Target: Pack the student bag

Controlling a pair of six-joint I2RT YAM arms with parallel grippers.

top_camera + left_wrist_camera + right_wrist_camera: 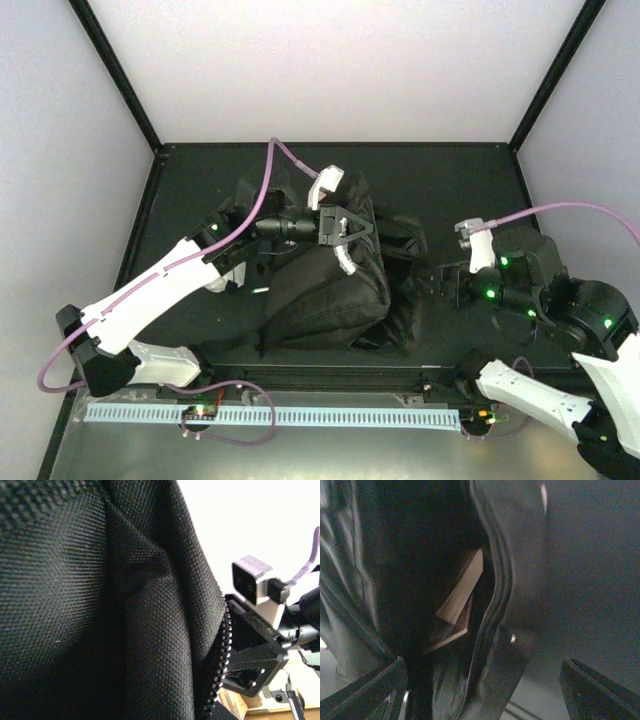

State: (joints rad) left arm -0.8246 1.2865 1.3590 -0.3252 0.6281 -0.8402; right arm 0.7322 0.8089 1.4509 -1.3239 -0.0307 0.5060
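Black bag fabric sits pinched in our left gripper; our right gripper gapes wide, empty. We should move it left toward the opening.

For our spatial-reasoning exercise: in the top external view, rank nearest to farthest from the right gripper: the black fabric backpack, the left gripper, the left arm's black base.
1. black fabric backpack, just left of the right gripper.
2. left gripper, on the backpack's top, farther left.
3. left arm's black base, near-left corner.
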